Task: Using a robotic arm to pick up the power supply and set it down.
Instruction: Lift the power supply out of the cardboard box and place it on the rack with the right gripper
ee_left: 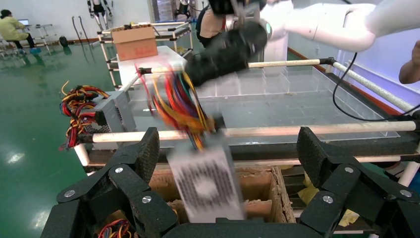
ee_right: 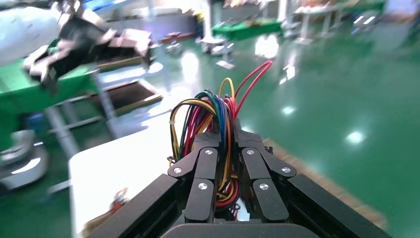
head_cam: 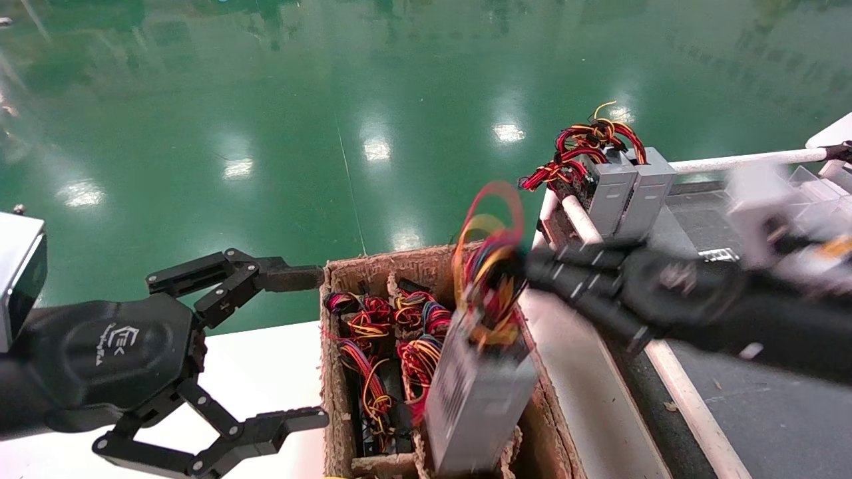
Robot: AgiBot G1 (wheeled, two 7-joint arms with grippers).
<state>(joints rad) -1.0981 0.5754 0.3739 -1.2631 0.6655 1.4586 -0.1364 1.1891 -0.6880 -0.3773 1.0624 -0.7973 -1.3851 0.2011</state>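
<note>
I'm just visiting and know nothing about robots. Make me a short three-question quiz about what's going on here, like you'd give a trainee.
1. True or false: the right gripper is shut on the wire bundle of the power supply.
2. The left gripper is: A) open, beside the cardboard box; B) clamped on a wire; C) inside the box.
3. How many grey boxes stand together on the rack behind?

Key: 1 true; 2 A; 3 two.

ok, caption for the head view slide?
Right claw lifts power supply by its wires from cardboard box; left claw open beside it.
</note>
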